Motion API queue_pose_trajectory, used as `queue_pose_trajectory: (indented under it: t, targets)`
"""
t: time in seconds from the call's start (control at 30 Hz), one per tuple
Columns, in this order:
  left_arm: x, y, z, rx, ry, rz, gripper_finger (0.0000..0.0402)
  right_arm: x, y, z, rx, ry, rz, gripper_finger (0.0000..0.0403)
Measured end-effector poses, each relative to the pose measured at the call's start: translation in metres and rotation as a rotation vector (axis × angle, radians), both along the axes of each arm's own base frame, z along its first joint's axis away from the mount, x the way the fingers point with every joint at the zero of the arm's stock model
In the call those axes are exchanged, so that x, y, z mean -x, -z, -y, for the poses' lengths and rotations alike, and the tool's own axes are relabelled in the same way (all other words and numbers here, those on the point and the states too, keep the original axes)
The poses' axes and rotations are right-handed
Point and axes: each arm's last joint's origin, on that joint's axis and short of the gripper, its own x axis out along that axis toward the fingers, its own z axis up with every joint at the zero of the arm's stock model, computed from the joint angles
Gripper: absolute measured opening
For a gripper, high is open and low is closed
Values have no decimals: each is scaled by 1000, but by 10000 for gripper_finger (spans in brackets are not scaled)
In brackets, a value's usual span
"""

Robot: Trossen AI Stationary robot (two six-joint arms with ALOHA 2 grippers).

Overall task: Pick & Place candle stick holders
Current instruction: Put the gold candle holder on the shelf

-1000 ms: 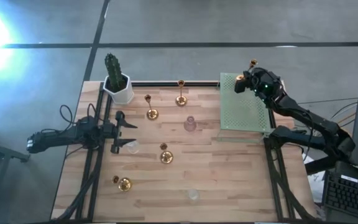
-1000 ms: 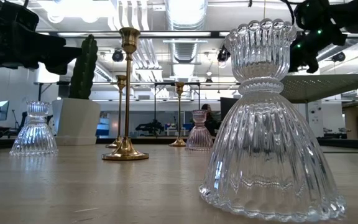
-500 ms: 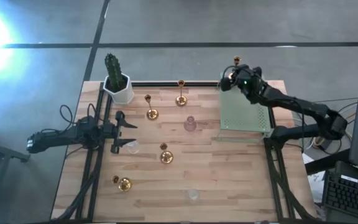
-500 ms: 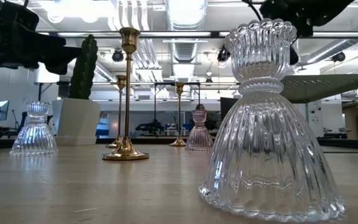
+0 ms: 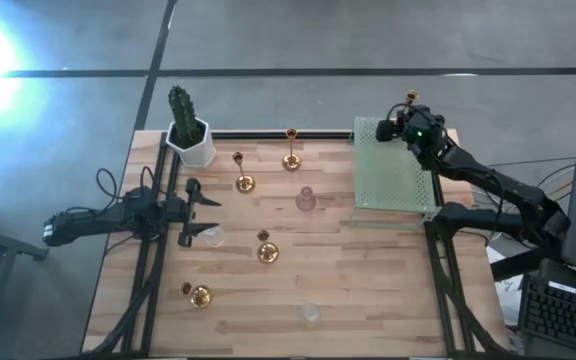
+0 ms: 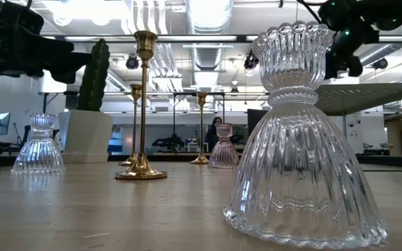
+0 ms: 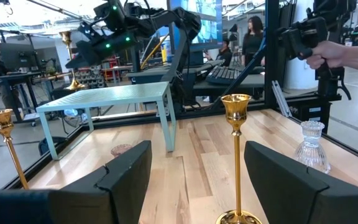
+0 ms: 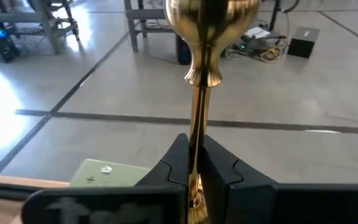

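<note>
1. Candle stick holders: one tall gold holder (image 8: 199,93) is clamped by its thin stem in the right gripper (image 5: 409,122), above the far right part of the green mat (image 5: 393,180). Fingers (image 8: 178,163) pinch the stem below the cup; base hidden in the wrist view.
2. Rest stay on the table (image 5: 368,290): gold ones at far centre (image 5: 291,150), left-centre (image 5: 242,172), mid (image 5: 266,246) and near left (image 5: 197,293); a pinkish glass one (image 5: 306,199) mid-table, clear glass ones near the left gripper (image 5: 212,236) and at the near edge (image 5: 311,312).
3. Left gripper (image 5: 196,210) waits w/ jaws spread wide, nothing btwn them, just beside the clear glass piece; cactus pot (image 5: 190,135) at far left corner.
4. Handling, as judged: gold holders look light, stiff, top-heavy on a narrow stem w/ a slick polished finish, so they may swing or twist in a pinch. Best hold is low-to-mid stem, squarely.
5. Glass ones look heavier, fragile, ribbed; take them at the narrow waist, gentle squeeze.
6. Mat is perforated & raised on legs, so the base must land flat or the holder could tip.
</note>
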Motion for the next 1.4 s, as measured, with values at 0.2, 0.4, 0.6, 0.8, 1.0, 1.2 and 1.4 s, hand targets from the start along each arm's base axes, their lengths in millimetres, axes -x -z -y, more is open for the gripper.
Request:
queue_pose_trajectory:
  t: [0.2,0.4,0.6,0.8,1.0,1.2,1.4]
  targets:
    - [0,0,0,0,0,0,262,4,9,9,-46,-4,1,11]
    - [0,0,0,0,-1,0,262,0,12,19,-60,-5,-38,11]
    - [0,0,0,0,0,0,262,-5,14,24,-50,-13,-44,11]
    - [0,0,0,0,0,0,262,-3,15,22,-66,-12,-52,11]
    - [0,0,0,0,0,0,262,0,13,18,-66,-16,-43,11]
    - [0,0,0,0,0,0,262,0,13,18,-73,-25,-37,11]
    - [0,0,0,0,0,0,262,0,14,18,-75,-26,-37,12]
